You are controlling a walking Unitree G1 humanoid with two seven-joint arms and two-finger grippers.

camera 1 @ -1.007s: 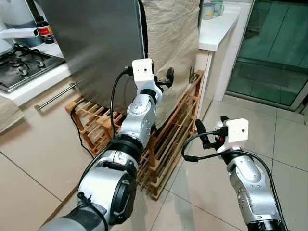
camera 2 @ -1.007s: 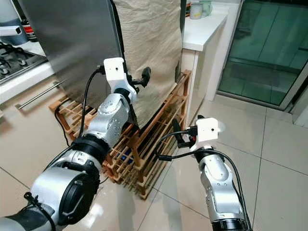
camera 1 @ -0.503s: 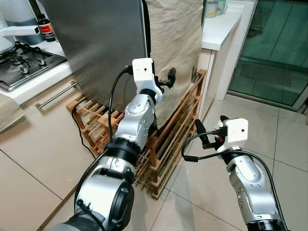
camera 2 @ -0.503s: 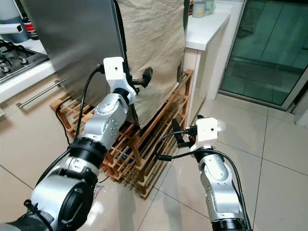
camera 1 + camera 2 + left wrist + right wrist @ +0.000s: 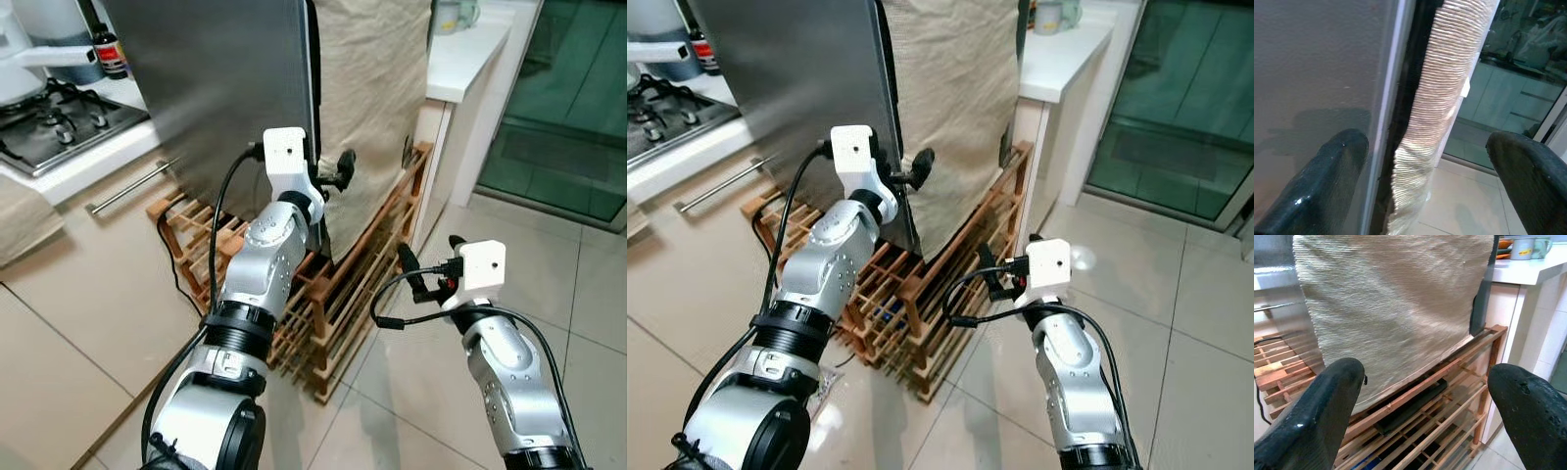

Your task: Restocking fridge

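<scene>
Risk: the left pincer (image 5: 340, 171) may slide off the fridge door (image 5: 225, 88) edge, because the steel is smooth and the beige cloth (image 5: 372, 88) hangs just beside the seam; a finger could catch the cloth instead.
Second risk: the wooden rack (image 5: 333, 294) stands close under the fridge and may block the door or the robot's step.
Fridge position: directly ahead of the left pincer, the door edge lies between its fingers.
Left pincer: wide apart, holds nothing.
Right pincer (image 5: 429, 262): wide apart, empty, lower, facing the rack and cloth.
</scene>
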